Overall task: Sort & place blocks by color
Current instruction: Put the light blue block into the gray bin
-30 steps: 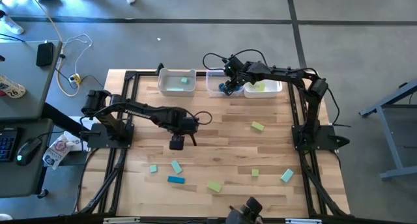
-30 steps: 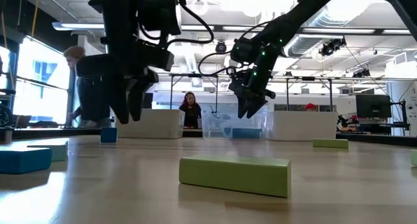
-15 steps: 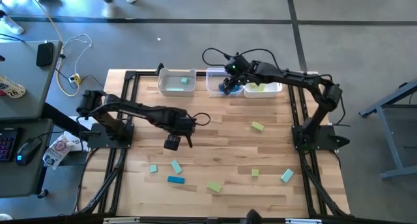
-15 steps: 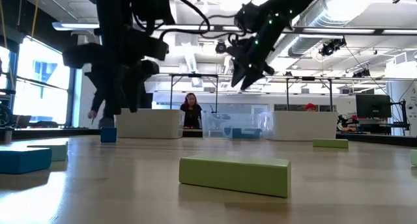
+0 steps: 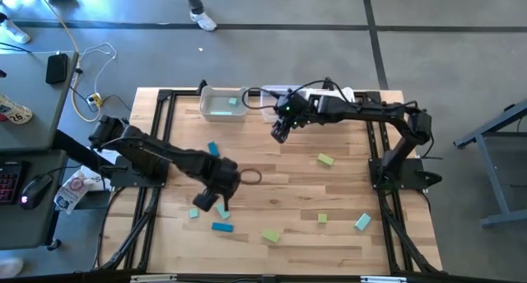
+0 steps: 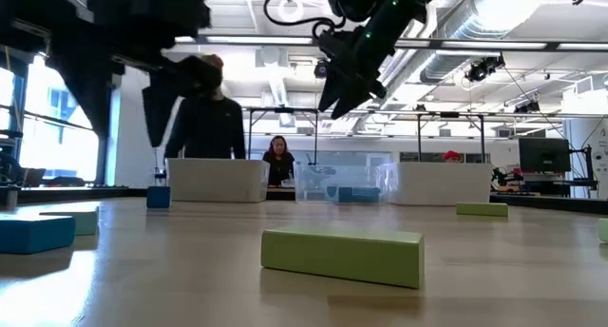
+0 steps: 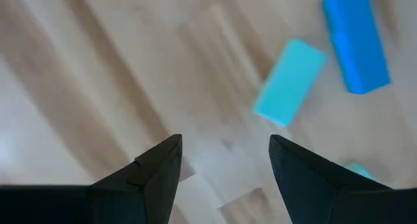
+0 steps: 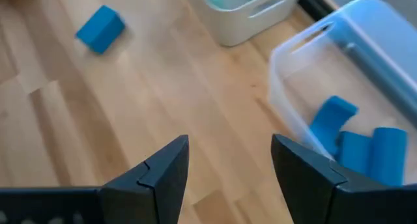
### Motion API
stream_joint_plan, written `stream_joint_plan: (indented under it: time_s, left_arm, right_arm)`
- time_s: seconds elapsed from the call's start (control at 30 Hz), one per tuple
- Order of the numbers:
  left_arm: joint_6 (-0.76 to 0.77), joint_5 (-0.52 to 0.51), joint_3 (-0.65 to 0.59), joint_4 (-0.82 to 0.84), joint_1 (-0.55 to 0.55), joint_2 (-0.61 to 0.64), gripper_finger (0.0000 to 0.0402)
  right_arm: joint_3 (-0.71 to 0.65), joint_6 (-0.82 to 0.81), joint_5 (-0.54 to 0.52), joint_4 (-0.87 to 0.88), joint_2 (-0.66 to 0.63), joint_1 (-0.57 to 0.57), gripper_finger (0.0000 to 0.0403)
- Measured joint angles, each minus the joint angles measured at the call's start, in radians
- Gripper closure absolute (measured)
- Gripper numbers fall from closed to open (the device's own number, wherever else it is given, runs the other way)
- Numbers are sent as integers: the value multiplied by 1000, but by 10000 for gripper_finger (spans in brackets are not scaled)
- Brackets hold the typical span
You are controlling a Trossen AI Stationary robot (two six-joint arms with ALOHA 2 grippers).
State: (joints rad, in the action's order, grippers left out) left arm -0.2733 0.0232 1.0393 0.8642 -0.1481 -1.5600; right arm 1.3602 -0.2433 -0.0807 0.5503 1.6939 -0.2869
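Blocks lie scattered over the near half of the desk, with two white bins and a clear one between them in a row along the far edge. The left bin holds a pale teal piece; the middle bin holds several darker blue blocks, so the sorting by color is clearly under way and, by my judgement, roughly half done at most.

Left gripper hangs low over the near-left cluster, fingers spread apart with nothing between them. Its wrist camera looks straight down on a pale teal bar and a darker blue bar lying just beside each other but apart. The teal bar sits closest ahead of the open fingers, so I take that as the likely pick; the approach would need to line the fingers across its short sides.

Right gripper is just in front of the middle bin, raised above the desk, fingers apart and empty. Positioned there, it looks to be between deliveries. A lone blue block rests on the desk near the left bin.

Still loose: yellow-green blocks at mid-right and near edge, and a teal one near-right. A person stands beyond the desk.
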Motion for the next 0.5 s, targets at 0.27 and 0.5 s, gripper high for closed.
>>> stream_joint_plan:
  time_s: [0.27, 0.5]
  left_arm:
    - [-2, 0, -6, -62, -111, 0, 186]
    - [-14, -3, -42, -132, -161, -1, 186]
  right_arm:
    - [0, -29, -49, 0, 0, 65, 199]
    - [0, -45, -74, 0, 0, 94, 199]
